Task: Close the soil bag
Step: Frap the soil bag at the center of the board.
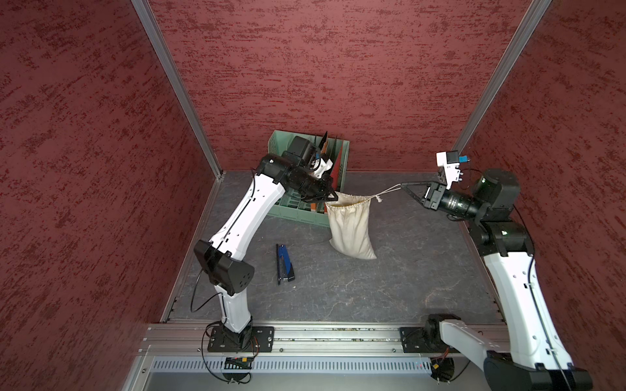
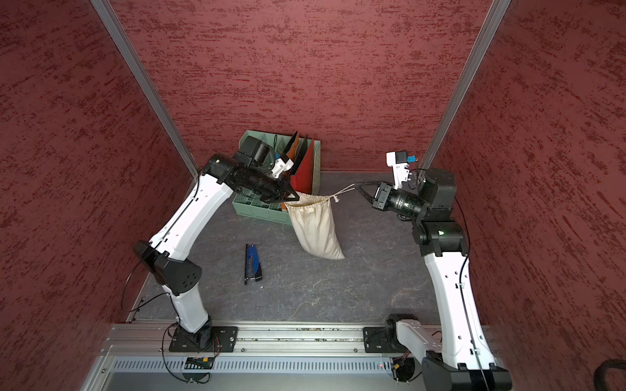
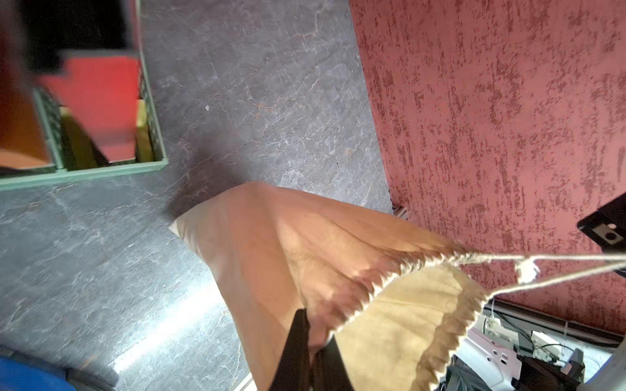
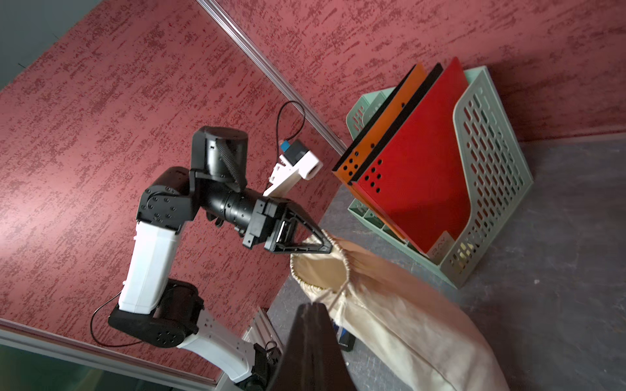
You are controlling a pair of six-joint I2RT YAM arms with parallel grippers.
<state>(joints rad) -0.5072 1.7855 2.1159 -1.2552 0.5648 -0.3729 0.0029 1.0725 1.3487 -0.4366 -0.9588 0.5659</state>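
While the soil bag [image 1: 350, 230] stands near the middle of the grey table [image 1: 372, 298], a green file rack [image 1: 294, 216] sits just behind its neck, near the back wall. The rack holds red, black and orange folders [image 4: 416, 169]. In both top views the left gripper [image 1: 333, 197] overlaps the rack's front edge. A blue stapler [image 1: 284, 264] lies flat nearer the front, on the left arm's side, well apart from the bag.

The bag's long axis runs from a raised neck at the back down to a bulging bottom resting on the table, so it leans with its mouth up and toward the rack. The mouth shows as a partly open oval in the right wrist view.

The left gripper is clamped on the gathered rim. The right gripper [image 1: 403, 184] is pinched tight on the drawstring cords [image 1: 389, 189], which stretch taut from the neck.
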